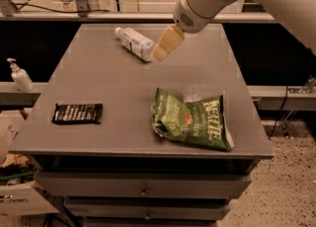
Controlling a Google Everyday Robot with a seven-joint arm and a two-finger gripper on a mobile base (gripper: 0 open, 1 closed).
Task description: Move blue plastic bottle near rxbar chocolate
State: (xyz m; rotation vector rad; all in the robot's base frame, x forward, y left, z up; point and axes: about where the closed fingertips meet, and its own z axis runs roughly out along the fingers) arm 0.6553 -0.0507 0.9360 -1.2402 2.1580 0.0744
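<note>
The blue plastic bottle lies on its side at the far left-centre of the grey table, white cap pointing to the far left. The rxbar chocolate, a flat black wrapper with white lettering, lies near the table's front left edge. My gripper, with cream-coloured fingers, hangs from the white arm just to the right of the bottle's base, close beside it. It holds nothing that I can see.
A crinkled green chip bag lies at the front right of the table. A small white pump bottle stands on a ledge to the left, off the table. Drawers are below the tabletop.
</note>
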